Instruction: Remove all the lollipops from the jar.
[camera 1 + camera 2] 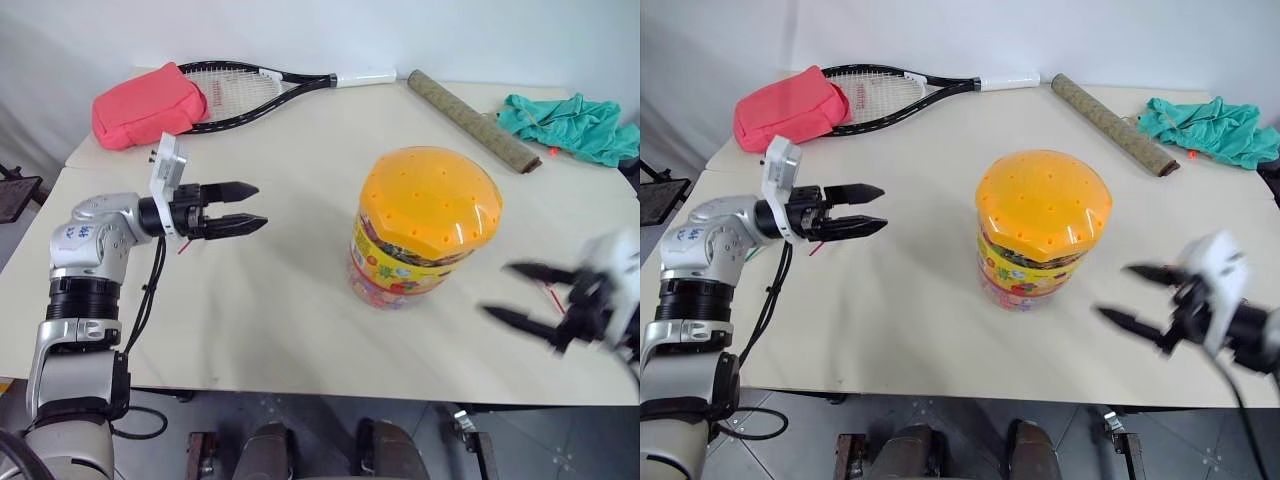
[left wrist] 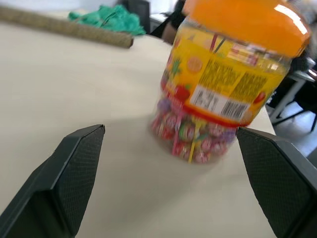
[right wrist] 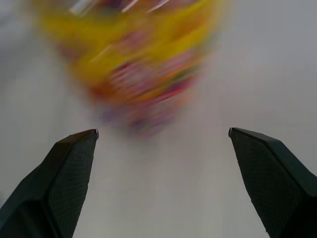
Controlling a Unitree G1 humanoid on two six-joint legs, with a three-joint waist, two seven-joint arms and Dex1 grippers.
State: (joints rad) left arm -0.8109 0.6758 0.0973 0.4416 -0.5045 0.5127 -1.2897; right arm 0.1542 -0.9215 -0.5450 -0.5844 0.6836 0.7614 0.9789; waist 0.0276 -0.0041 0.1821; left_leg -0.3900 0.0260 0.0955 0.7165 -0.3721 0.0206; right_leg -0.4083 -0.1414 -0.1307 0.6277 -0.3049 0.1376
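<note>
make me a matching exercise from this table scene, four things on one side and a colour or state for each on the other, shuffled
Things:
1. jar
2. pouch
3. cloth
4. left tool

Colour or state:
a. teal, crumpled at the far right of the table
b. open, holding nothing
c. closed by an orange domed lid
d. pink-red, lying beside the tennis racket

Right pairs: 1-c, 2-d, 3-a, 4-b
</note>
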